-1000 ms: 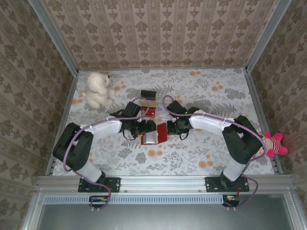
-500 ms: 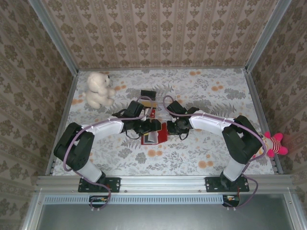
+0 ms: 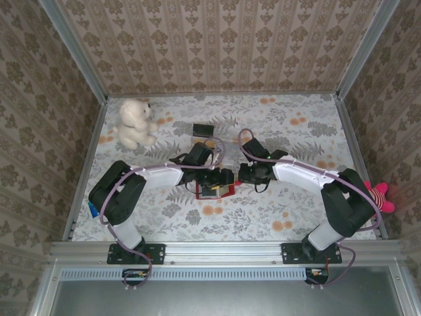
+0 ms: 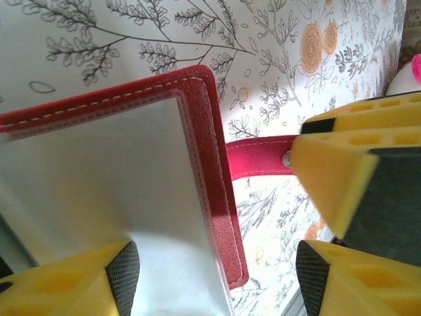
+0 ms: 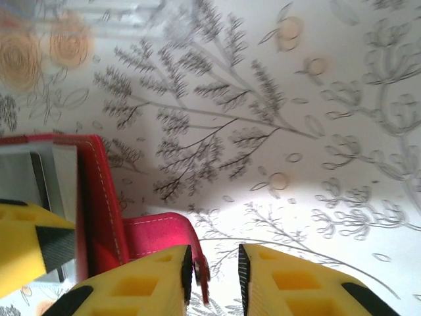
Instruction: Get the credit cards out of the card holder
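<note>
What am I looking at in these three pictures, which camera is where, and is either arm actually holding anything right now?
Two robot arms are bolted at the table's near edge. The overhead picture looks down from behind them. The other two come from a camera on each wrist, so the yellow fingers at the bottom are that arm's own. On the floral cloth lie a red card holder, opened, a white teddy bear and a black block. The left tool is open, straddling the holder's edge. The right tool stands slightly open around the holder's side tab; nothing looks clamped.
</note>
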Robot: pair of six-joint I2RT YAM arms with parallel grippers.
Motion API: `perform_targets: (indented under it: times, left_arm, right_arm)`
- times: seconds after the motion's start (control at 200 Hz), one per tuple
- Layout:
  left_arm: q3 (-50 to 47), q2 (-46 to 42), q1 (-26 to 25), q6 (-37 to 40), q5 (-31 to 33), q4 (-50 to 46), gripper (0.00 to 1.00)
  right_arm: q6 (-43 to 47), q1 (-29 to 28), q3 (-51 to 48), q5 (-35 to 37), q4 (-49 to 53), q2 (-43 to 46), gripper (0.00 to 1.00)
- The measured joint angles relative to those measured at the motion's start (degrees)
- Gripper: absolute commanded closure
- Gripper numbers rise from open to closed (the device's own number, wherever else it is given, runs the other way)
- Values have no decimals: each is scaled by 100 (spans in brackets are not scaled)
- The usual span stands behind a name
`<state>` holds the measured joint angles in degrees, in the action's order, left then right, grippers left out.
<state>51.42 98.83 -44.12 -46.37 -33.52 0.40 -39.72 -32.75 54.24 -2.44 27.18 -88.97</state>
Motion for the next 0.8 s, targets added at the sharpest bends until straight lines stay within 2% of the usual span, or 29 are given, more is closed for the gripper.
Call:
perform_targets:
  times: [0.38, 0.615, 0.8]
  left_arm:
    - [48, 120, -48, -35, 243, -109, 58]
    - [50, 120, -22, -35, 291, -168, 73]
    - [46, 118, 57, -33, 291, -168, 83]
  right_arm:
    - [-103, 120, -90, -146, -286, 227, 72]
    - [-120, 44, -90, -710, -715, 247, 85]
    - [-216, -111, -74, -1064, -1036, 131, 88]
